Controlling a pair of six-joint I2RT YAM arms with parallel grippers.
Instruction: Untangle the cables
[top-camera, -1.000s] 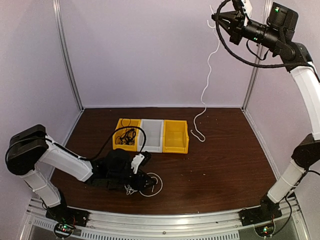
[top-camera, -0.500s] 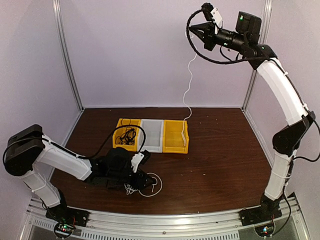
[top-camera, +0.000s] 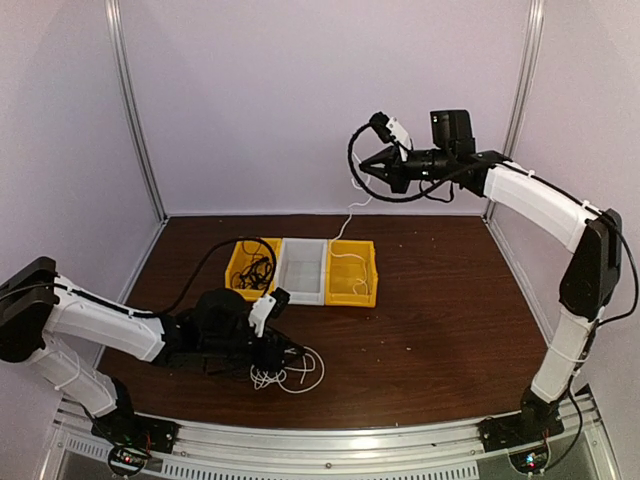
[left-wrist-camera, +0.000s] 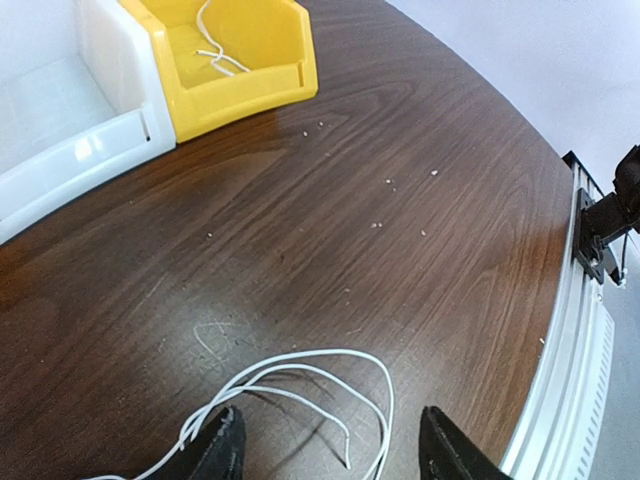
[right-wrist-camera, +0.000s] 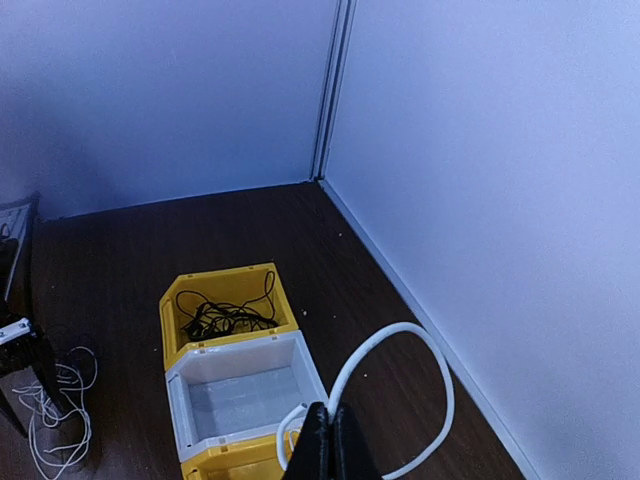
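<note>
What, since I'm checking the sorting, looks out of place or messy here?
A white cable hangs through the air from the raised right claw into the right yellow bin, only partly in. A white tangle lies loose on the table by the open left claw, outside any bin.

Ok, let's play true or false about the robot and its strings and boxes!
1. The right end effector pinches a white cable. True.
2. The black cables lie in the white bin. False: they lie in a yellow bin, and the white bin looks empty.
3. The left end effector is open, low over white loops on the table. True.
4. All three bins are yellow. False: the middle one is white.
</note>
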